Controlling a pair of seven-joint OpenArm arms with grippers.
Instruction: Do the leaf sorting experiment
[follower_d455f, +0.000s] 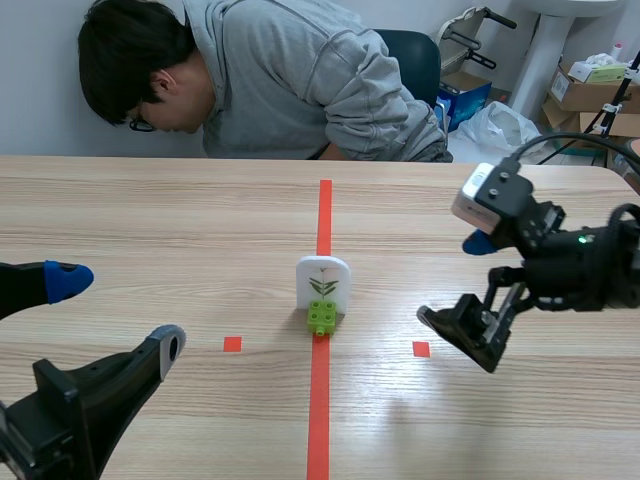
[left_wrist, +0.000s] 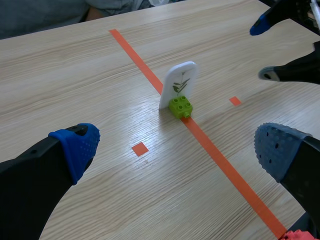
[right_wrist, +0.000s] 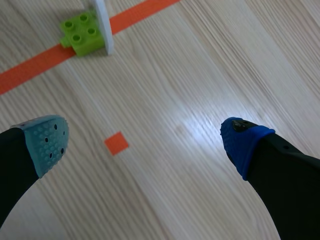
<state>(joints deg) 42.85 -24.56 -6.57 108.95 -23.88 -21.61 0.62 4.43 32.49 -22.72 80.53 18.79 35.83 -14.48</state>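
Note:
A white card with a green leaf picture (follower_d455f: 323, 282) stands upright in a lime-green brick (follower_d455f: 322, 316) on the orange centre line, mid-table. The left wrist view has the card (left_wrist: 178, 89) and brick (left_wrist: 181, 106) ahead of my left gripper (left_wrist: 175, 150), which is open with nothing between its fingers. In the scene view the left gripper (follower_d455f: 115, 315) sits low at the near left. My right gripper (follower_d455f: 455, 285) hovers open at the right, above a small orange square. The right wrist view has the brick (right_wrist: 82, 33) and the card's edge (right_wrist: 102, 25) ahead of the open right gripper (right_wrist: 145, 142).
A person in a grey hoodie (follower_d455f: 300, 80) leans over the far edge of the table. Small orange tape squares (follower_d455f: 232, 344) (follower_d455f: 421, 349) lie on either side of the centre line. Boxes and a chair stand behind the table at the far right.

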